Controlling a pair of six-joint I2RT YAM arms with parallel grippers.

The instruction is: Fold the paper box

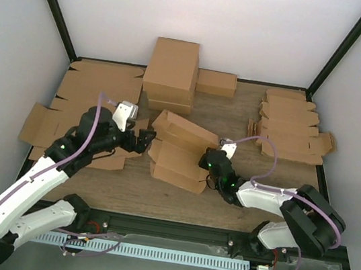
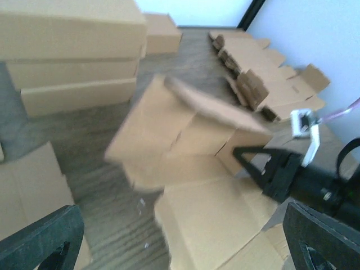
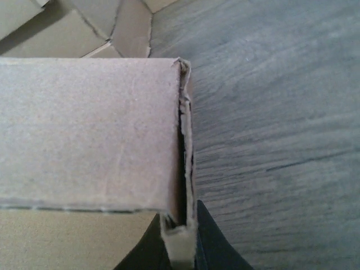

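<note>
Cardboard half-shaped: the paper box (image 1: 177, 149) sits in the middle of the worktop (image 1: 238, 113), between the two arms. Some of its walls are raised and one broad flap is tilted up, while other panels lie flat on the wood. The right claw (image 1: 212, 161) is clamped on a doubled wall edge at the box's right end, the fold pinched between its fingers. The left claw (image 1: 143, 141) stands spread wide, gripping nothing, just beside the box's left end.

By the look of it the job is about midway. Part of the blank stands up, but the end flaps are untucked and the lid is not closed. Nothing shows inside the part-made box. Behind it, the stacked finished boxes (image 1: 171, 72) are shut, so their contents are hidden. Flat blanks (image 1: 291, 124) lie at the right and larger flat sheets (image 1: 99, 85) at the left.
</note>
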